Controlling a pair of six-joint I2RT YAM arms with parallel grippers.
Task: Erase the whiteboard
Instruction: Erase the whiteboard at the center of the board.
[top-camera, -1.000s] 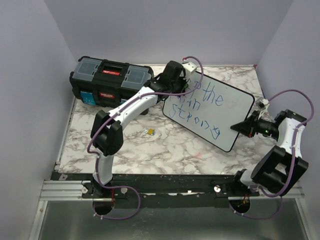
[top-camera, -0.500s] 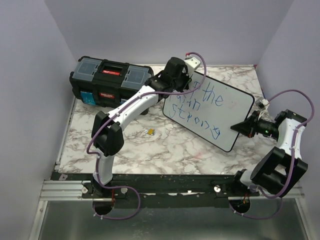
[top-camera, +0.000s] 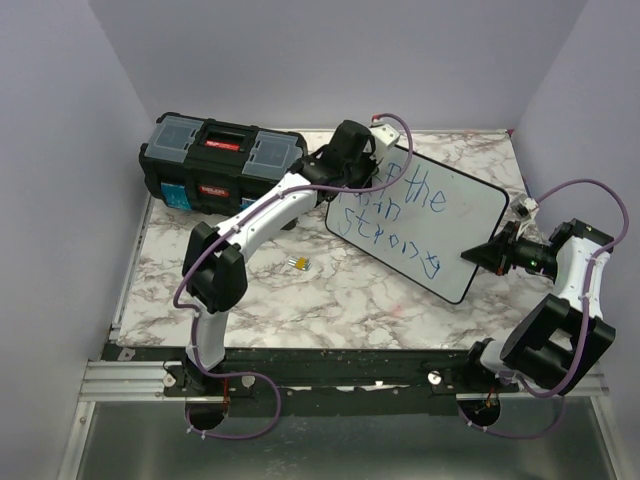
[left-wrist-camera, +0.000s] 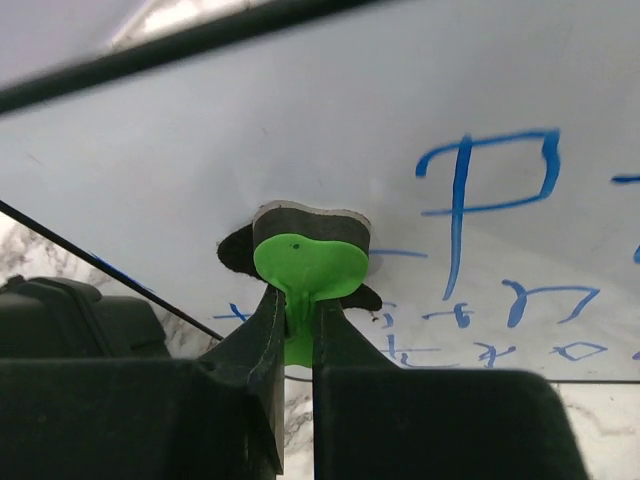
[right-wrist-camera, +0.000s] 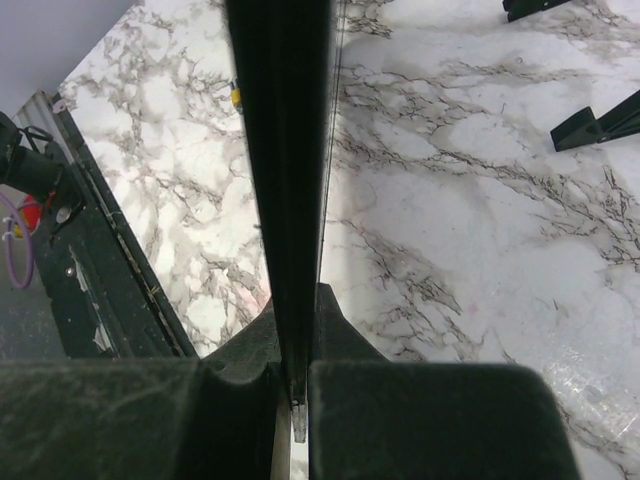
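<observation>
Marbled tabletop (top-camera: 350, 300) under the large white black-rimmed whiteboard (top-camera: 470, 215); left gripper (left-wrist-camera: 297, 300), pinching a green-handled grey eraser (left-wrist-camera: 310, 262), has barely shifted. Right wrist view shows right gripper (right-wrist-camera: 295, 385) clamped on its edge.

Black toolbox (top-camera: 220, 160) on marble table (top-camera: 330, 305)
It sits far left — a small yellow item (top-camera: 298, 263) lies apart, toward the middle.

the whiteboard (top-camera: 440, 225) looks smooth and glossy; the table (top-camera: 350, 300) marble-patterned; the eraser (left-wrist-camera: 308, 265) green plastic over dark felt.
</observation>
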